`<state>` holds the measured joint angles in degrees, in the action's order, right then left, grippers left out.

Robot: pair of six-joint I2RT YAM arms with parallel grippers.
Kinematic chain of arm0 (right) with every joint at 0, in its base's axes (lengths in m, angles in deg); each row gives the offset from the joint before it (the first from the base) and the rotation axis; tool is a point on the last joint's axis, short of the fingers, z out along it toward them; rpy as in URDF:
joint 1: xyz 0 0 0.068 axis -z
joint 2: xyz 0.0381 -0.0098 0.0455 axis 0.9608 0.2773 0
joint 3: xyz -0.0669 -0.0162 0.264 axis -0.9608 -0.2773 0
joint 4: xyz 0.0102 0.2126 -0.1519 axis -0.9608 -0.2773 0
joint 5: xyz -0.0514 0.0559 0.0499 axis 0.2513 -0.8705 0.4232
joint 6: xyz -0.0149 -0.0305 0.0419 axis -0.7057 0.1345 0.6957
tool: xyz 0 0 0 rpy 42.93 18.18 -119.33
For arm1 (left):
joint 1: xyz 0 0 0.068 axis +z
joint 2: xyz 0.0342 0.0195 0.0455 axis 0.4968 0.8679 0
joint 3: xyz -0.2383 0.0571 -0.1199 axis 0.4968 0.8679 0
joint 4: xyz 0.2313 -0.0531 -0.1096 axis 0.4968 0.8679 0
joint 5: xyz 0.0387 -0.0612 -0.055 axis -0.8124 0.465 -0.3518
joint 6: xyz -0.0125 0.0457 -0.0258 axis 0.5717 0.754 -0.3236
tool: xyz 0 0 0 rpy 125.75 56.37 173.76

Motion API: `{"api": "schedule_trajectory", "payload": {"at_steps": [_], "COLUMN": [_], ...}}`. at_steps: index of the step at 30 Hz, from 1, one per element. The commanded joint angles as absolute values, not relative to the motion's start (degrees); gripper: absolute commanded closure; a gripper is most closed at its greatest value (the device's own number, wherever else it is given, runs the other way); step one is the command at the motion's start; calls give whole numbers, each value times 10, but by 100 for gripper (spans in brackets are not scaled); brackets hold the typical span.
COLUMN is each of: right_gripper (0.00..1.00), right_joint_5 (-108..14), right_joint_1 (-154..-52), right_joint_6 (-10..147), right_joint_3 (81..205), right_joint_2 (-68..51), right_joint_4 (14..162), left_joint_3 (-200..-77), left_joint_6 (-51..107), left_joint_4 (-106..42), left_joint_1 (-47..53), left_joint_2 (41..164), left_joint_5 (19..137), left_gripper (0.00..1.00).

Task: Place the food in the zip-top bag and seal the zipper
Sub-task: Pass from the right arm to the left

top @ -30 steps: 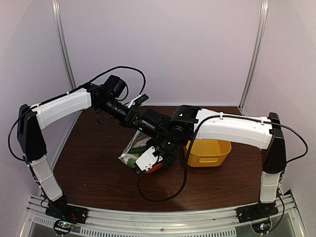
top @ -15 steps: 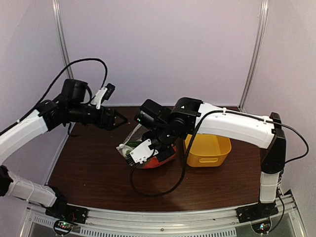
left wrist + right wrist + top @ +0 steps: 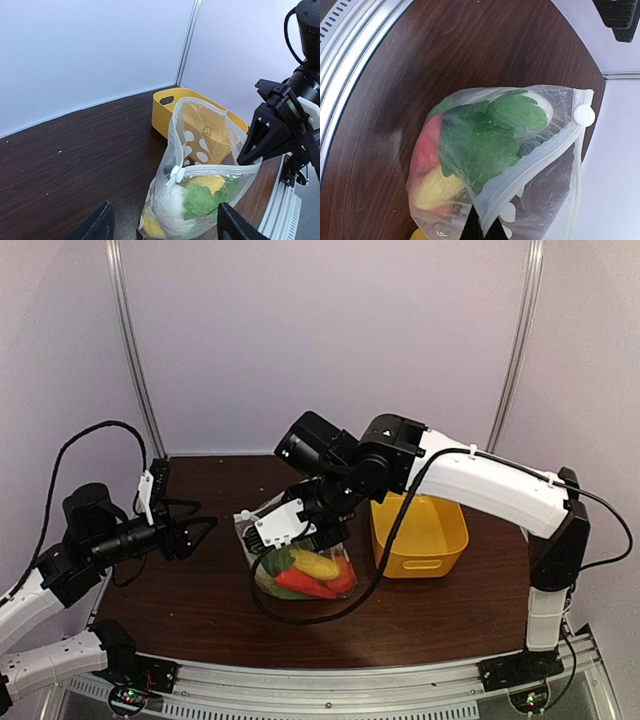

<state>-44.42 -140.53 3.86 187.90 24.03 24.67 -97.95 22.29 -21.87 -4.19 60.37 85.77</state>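
The zip-top bag [image 3: 296, 585] hangs upright at mid-table, filled with the food [image 3: 312, 567]: red, yellow and green pieces. In the right wrist view leafy greens [image 3: 485, 140], a red piece and a yellow piece press against the plastic. My right gripper [image 3: 482, 227] is shut on the zipper [image 3: 540, 157] at one end of the mouth; the white slider [image 3: 584, 115] sits at the other end. The strip looks open along its length. My left gripper [image 3: 203, 532] stands open to the left of the bag [image 3: 200, 200], apart from it, with nothing between its fingers [image 3: 102, 225].
A yellow basket [image 3: 440, 555] stands just right of the bag, under the right arm, and shows behind the bag in the left wrist view [image 3: 167, 100]. A metal rail [image 3: 320, 685] runs along the near table edge. White walls close the back and sides.
My left gripper let go at the bag's mouth, opened and drew back to the left. The right gripper raised the bag, which now hangs upright.
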Motion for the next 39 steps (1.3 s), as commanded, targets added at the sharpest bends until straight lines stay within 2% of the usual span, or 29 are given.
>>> {"api": "schedule_trajectory", "payload": {"at_steps": [1, 3, 5, 12, 17, 27, 31, 35, 39], "right_gripper": [100, 100, 100, 100, 100, 100, 100, 100, 100], "right_joint_5": [-470, -477, -480, -495, -492, -482, -479, -478, -477], "right_joint_1": [-1395, -1392, -1391, -1391, -1391, -1389, -1387, -1384, -1382], "right_joint_6": [62, 67, 70, 71, 71, 70, 72, 72, 72], "right_joint_3": [1888, 1880, 1870, 1848, 1848, 1844, 1845, 1845, 1840], "right_joint_2": [207, 199, 192, 183, 183, 184, 185, 183, 182], "right_joint_4": [230, 232, 236, 238, 242, 247, 252, 252, 252], "left_joint_3": [-970, -977, -983, -971, -984, -977, -982, -981, -985], "left_joint_6": [265, 278, 278, 260, 249, 267, 270, 272, 278], "left_joint_4": [-303, -319, -328, -358, -369, -355, -353, -349, -340], "left_joint_1": [-46, -46, -46, -46, -46, -46, -46, -46, -46], "left_joint_2": [641, 681, 713, 742, 803, 792, 801, 798, 795], "left_joint_5": [898, 937, 959, 962, 1027, 1032, 1040, 1037, 1029], "left_gripper": [33, 43, 48, 46, 57, 69, 81, 83, 96]}}
